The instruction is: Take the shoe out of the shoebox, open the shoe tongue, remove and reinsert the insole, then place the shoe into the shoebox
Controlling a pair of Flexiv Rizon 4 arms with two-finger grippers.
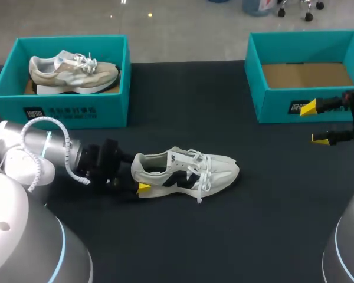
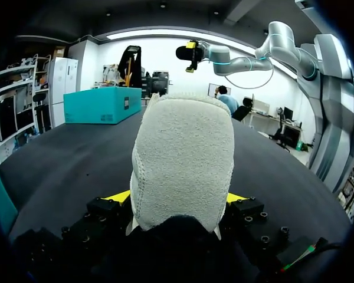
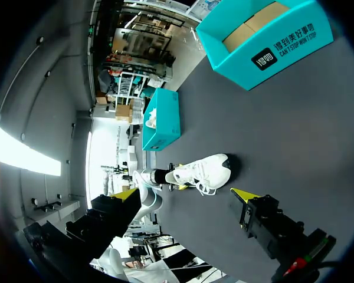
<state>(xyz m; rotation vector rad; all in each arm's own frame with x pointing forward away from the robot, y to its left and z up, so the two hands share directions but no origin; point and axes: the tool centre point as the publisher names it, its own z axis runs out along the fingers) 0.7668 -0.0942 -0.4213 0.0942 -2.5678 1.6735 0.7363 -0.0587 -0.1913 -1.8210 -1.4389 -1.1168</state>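
A white shoe [image 1: 189, 172] with a black side mark lies on the dark table [image 1: 183, 236], toe toward the right. My left gripper [image 1: 138, 178] is at its heel. In the left wrist view the grey-white heel [image 2: 183, 159] fills the space between the yellow fingertips [image 2: 121, 196], which press on both of its sides. My right gripper [image 1: 314, 124] hangs open and empty in front of the empty teal shoebox [image 1: 271, 106] at the back right. In the right wrist view the shoe [image 3: 203, 171] lies well ahead of the open right gripper [image 3: 184, 194].
A second teal shoebox [image 1: 59, 109] at the back left holds a beige shoe [image 1: 74, 71]. Both boxes show in the right wrist view, the empty one [image 3: 265, 47] near and the other [image 3: 162, 121] farther off. The table's front half is bare dark cloth.
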